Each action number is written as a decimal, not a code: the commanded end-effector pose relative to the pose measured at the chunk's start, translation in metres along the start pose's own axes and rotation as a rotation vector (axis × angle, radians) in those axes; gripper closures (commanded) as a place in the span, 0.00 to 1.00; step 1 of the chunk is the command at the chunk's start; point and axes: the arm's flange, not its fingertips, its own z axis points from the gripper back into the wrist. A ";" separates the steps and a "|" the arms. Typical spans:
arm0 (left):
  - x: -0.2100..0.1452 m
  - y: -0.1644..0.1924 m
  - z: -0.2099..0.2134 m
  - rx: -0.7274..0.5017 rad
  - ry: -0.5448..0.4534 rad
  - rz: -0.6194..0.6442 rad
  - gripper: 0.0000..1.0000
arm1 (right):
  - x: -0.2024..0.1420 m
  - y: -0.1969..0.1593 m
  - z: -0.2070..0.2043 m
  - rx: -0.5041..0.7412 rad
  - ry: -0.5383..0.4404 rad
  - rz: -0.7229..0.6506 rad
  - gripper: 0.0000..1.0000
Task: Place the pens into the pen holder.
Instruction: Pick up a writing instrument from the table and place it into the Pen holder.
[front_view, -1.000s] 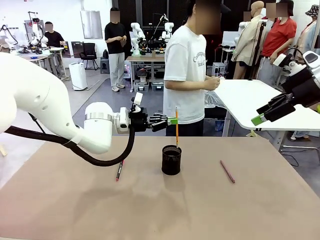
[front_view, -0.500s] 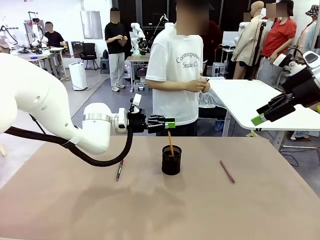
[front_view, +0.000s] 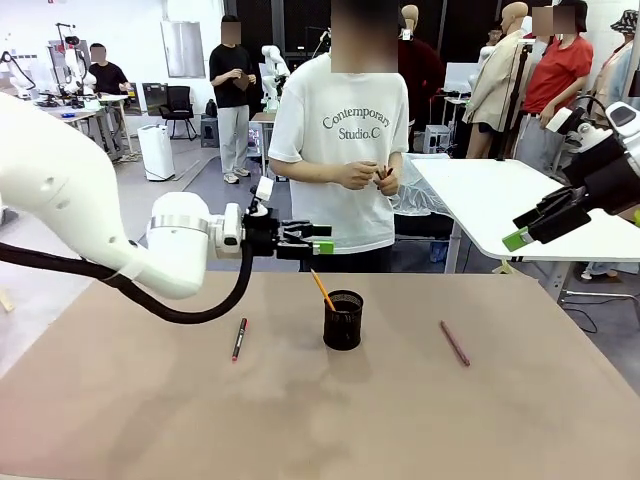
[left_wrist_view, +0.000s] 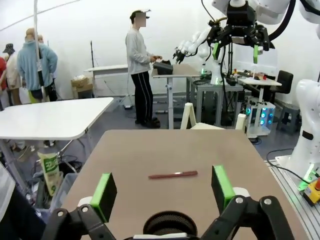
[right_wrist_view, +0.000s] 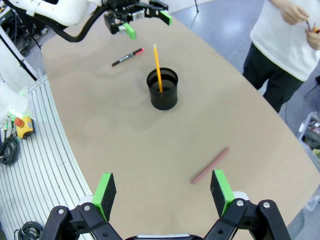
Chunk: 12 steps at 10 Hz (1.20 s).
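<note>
The black mesh pen holder stands mid-table, and an orange-yellow pencil rests inside it, leaning left. My left gripper hovers open and empty above and left of the holder. In the left wrist view the holder's rim sits below the left gripper. A black pen with red ends lies left of the holder and a pinkish-brown pen lies to its right. My right gripper is raised at the far right, open. In the right wrist view the right gripper looks down on the holder, pencil and both pens.
A person stands at the far edge behind the holder, hands together at the waist. A white table stands off to the right beyond my table's edge. The brown tabletop has free room in front.
My left gripper opened and let go of the orange pencil, which dropped into the holder and tipped left. The left gripper drew back leftward. The person turned to face the table.
</note>
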 end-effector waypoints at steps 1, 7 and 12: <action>0.020 -0.023 0.024 0.012 0.079 0.036 0.00 | 0.002 0.000 -0.001 0.016 -0.027 -0.005 0.00; 0.069 -0.067 0.107 0.154 0.371 0.017 0.00 | 0.002 0.000 -0.001 0.016 -0.027 -0.005 0.00; 0.093 -0.085 0.159 0.263 0.609 0.058 0.00 | 0.002 0.000 -0.001 0.016 -0.027 -0.005 0.00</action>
